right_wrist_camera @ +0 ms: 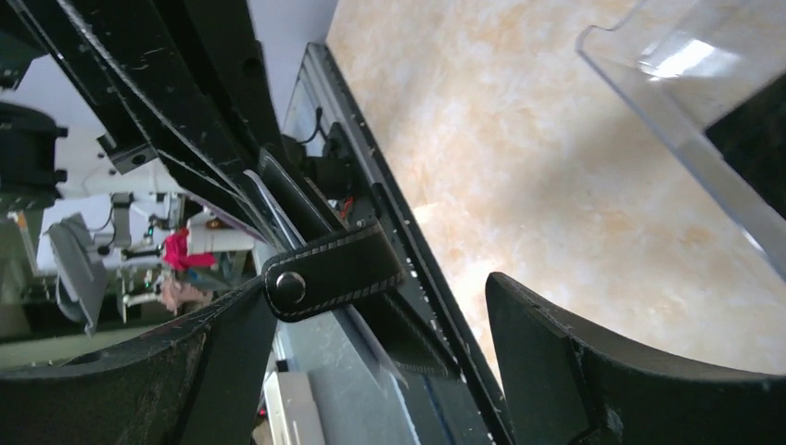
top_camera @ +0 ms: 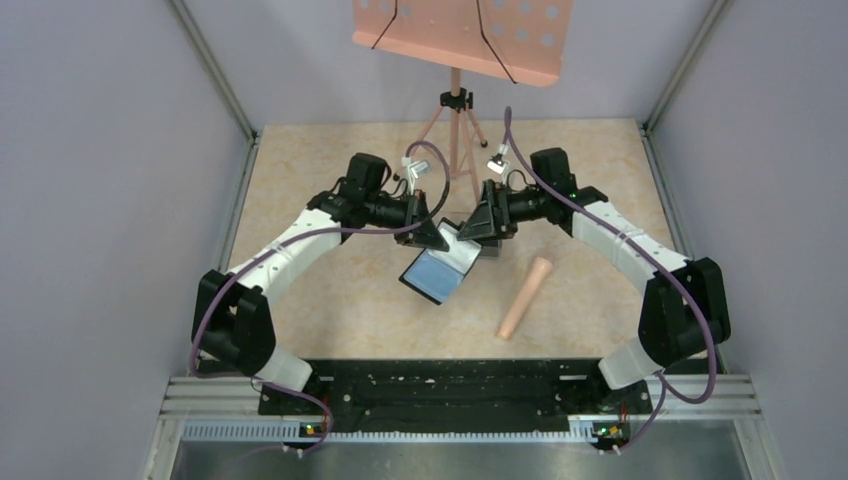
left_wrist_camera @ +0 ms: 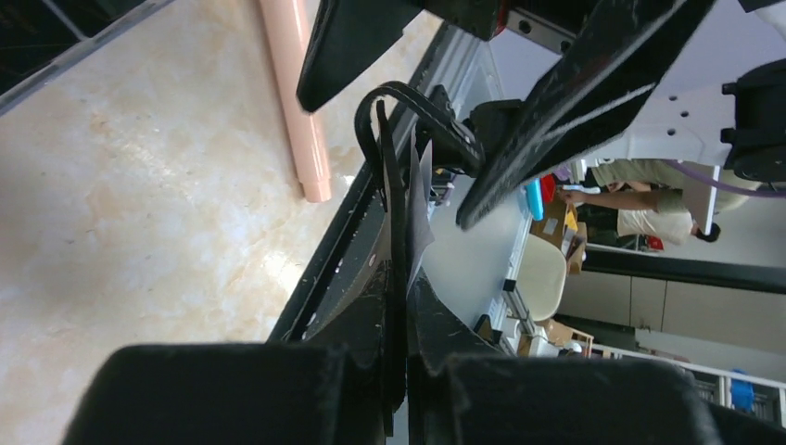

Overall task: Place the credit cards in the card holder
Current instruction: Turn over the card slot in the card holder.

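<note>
The card holder (top_camera: 437,272) is held open over the middle of the table (top_camera: 330,300), bluish-grey pockets facing up, between the two arms. The left fingers (left_wrist_camera: 445,338) are pinched tight on one of its thin black leaves. The right fingers (right_wrist_camera: 593,371) stand wide apart, the snap tab (right_wrist_camera: 334,273) lying between them, close against one. A clear box (right_wrist_camera: 667,102) sits just beside; a peach cylinder (top_camera: 525,298) lies toward the right arm.
</note>
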Motion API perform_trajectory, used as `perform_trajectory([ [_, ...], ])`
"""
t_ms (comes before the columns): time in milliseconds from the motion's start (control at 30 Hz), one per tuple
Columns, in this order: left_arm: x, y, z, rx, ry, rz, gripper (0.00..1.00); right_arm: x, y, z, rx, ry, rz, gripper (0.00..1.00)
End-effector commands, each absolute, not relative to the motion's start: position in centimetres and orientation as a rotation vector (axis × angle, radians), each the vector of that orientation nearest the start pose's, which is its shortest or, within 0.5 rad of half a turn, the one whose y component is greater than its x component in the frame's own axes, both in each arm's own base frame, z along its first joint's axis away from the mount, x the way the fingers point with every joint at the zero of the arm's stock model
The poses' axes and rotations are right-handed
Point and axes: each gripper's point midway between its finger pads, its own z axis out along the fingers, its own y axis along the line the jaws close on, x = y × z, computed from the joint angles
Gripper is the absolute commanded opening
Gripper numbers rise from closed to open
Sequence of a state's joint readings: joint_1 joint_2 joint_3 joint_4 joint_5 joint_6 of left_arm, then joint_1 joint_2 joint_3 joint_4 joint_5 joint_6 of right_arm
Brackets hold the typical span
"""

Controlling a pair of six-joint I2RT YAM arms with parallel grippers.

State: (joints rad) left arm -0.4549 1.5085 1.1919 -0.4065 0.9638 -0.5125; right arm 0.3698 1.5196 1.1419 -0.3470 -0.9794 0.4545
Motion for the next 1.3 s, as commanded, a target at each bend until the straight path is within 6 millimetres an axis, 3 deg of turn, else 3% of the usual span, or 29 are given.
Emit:
perform_trajectory([
  [0,23.6,-30.2,25.4,0.626,2.267,-1.679,0.00,25.2,29.0,24.2,-0.697,2.166,1.634,0.81],
  [167,23.4,-30.3,26.0,0.640,2.248,-1.680,0.00,23.5,29.5,24.7,-0.777,2.133,1.731,0.75],
  [367,23.1,-30.1,26.1,0.646,2.245,-1.685,0.00,21.8,29.3,24.9,-0.829,2.130,1.815,0.43],
  [533,22.9,-30.0,26.7,0.642,2.234,-1.679,0.00,20.4,29.7,24.3,-0.873,2.158,1.827,0.34],
  [633,22.6,-30.1,27.0,0.642,2.230,-1.675,0.00,19.7,30.0,24.3,-0.890,2.162,1.840,0.17],
  [700,22.5,-30.1,27.0,0.631,2.232,-1.672,0.02,19.4,30.0,24.2,-0.894,2.166,1.842,0.00],
  [800,22.5,-30.1,27.0,0.607,2.225,-1.661,0.16,19.3,29.8,23.8,-0.872,2.189,1.814,0.00],
  [900,23.2,-29.7,26.9,0.570,2.218,-1.588,0.44,19.6,29.4,23.0,-0.811,2.237,1.723,0.00],
  [1000,24.6,-29.3,26.4,0.498,2.230,-1.474,0.63,20.7,28.5,21.8,-0.695,2.304,1.605,0.00],
  [1100,26.6,-28.5,25.5,0.382,2.258,-1.361,0.69,22.0,26.9,21.1,-0.550,2.347,1.491,0.00],
  [1267,30.5,-26.5,23.0,0.168,2.332,-1.191,0.72,23.9,23.3,21.7,-0.305,2.336,1.371,0.00],
])
